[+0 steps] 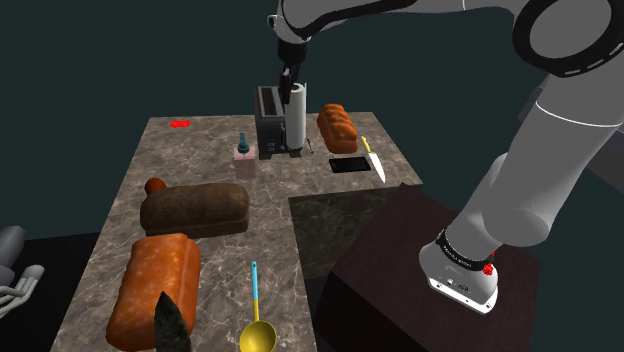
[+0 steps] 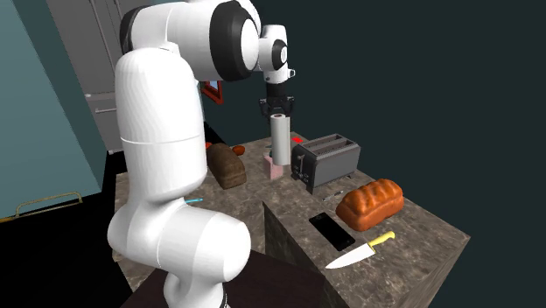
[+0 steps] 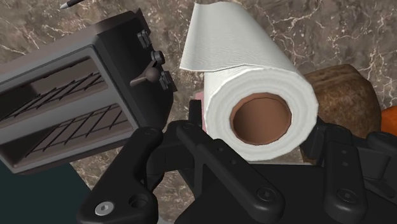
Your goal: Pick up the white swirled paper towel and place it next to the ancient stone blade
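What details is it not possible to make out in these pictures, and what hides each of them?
- Shoulder view: the dark stone blade's lower end, cut off by the bottom edge.
- Second exterior view: the pink bottle's top, hidden behind the paper towel roll.
- Shoulder view: the small red thing at the counter's far corner, too small to name.

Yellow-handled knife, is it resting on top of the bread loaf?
No, the knife lies flat on the counter, apart from the loaf.
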You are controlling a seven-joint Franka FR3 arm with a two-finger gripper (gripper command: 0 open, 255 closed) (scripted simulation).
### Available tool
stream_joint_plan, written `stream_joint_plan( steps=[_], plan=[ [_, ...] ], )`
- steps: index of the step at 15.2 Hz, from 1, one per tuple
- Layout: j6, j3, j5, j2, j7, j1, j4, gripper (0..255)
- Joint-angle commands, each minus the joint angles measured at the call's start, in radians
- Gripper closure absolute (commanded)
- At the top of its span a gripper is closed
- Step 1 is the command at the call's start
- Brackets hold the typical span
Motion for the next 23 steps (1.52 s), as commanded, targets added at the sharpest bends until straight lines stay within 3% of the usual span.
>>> stream_joint_plan(
  steps=[1,15,23],
  plan=[
    [-0.027,-0.001,0.0,-0.004,-0.002,-0.001,0.022,255],
    [-0.211,-0.001,0.002,-0.005,-0.007,-0.001,0.206,255],
    [-0.18,0.078,-0.016,-0.119,0.17,0.094,0.055,255]
  ],
)
